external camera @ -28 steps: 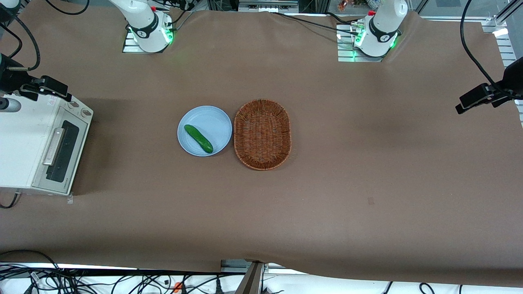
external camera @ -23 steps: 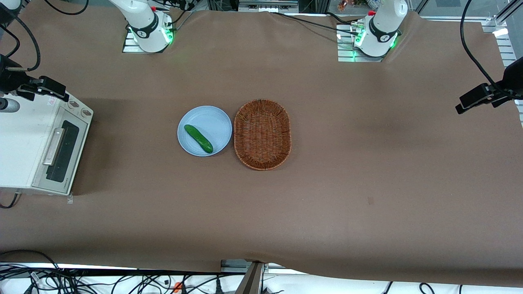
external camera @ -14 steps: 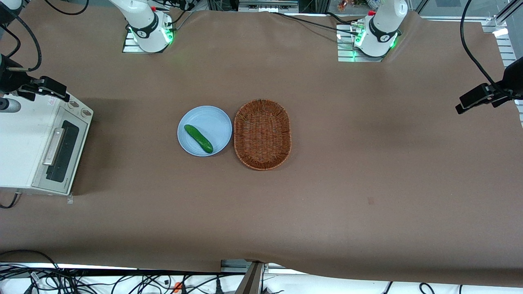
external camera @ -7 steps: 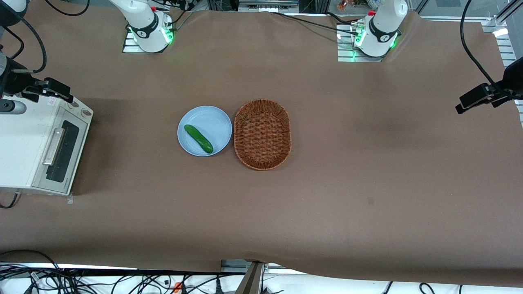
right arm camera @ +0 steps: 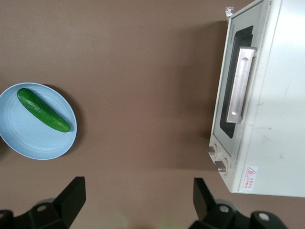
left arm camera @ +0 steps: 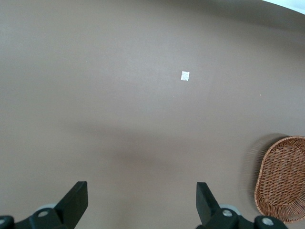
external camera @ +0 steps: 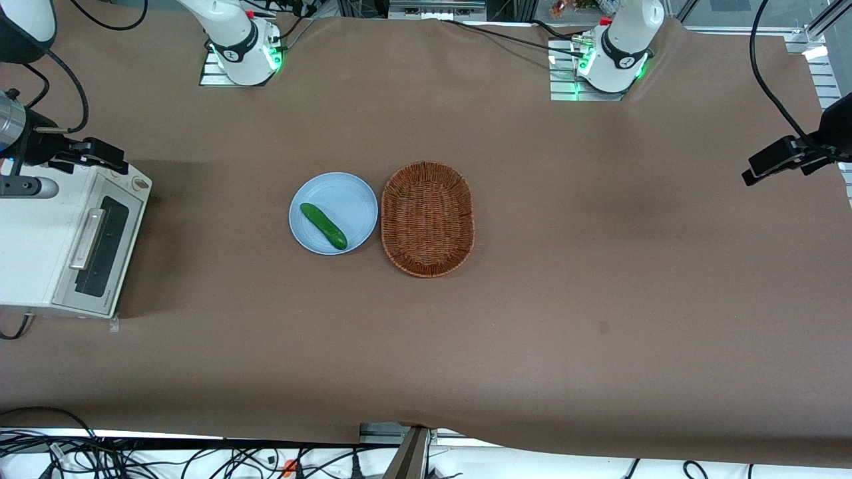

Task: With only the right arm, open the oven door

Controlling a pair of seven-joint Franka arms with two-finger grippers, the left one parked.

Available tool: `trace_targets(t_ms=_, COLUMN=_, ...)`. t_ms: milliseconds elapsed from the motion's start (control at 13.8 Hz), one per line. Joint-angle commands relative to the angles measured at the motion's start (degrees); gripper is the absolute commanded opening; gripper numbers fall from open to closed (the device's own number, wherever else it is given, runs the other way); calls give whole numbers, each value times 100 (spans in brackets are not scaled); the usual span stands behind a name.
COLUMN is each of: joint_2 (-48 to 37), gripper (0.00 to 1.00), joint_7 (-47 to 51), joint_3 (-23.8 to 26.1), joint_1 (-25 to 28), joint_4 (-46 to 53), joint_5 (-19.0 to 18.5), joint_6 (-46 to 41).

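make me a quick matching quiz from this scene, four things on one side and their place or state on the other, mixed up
Things:
1. oven door
2. cucumber
3. basket
4. tool

States:
a. open, above the oven's knob end
b. empty, beside the plate
c. shut, handle untouched
d. lying on the plate

Pairs: 1-c, 2-d, 3-b, 4-a

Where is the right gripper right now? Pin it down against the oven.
The gripper is open, hovering above the oven at its end farther from the front camera, by the knobs; the oven door is shut, its handle untouched.
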Motion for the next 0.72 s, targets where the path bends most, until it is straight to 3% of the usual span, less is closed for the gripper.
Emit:
trace_targets(t_ms=0, joint_2=25, gripper=90, joint_7=37, joint_3=47, joint_1=95, joint_4=108, joint_5=-59, joint_6=-69)
trace_targets(t_ms=145, joint_2=60, gripper=9, joint_7=-59, joint_3=38, joint_1=96, joint_4=108, joint_5=-41, joint_6=-104)
trace_targets(t_ms=217, joint_2=51, gripper=0, joint_7=-33, joint_3=38, joint_1=105, joint_4=108, joint_5=-50, joint_6=-252)
trace_targets(t_ms=580, joint_2=51, gripper=0, joint_7=-24, joint_3=38, joint_1=105, joint_4=117, joint_5=-111, joint_6=-306)
trace_targets(t_ms=652, joint_2=60, gripper=0, joint_7=-24, joint_3=38, joint_1=113, joint_4=108, joint_5=-286, joint_6=-306)
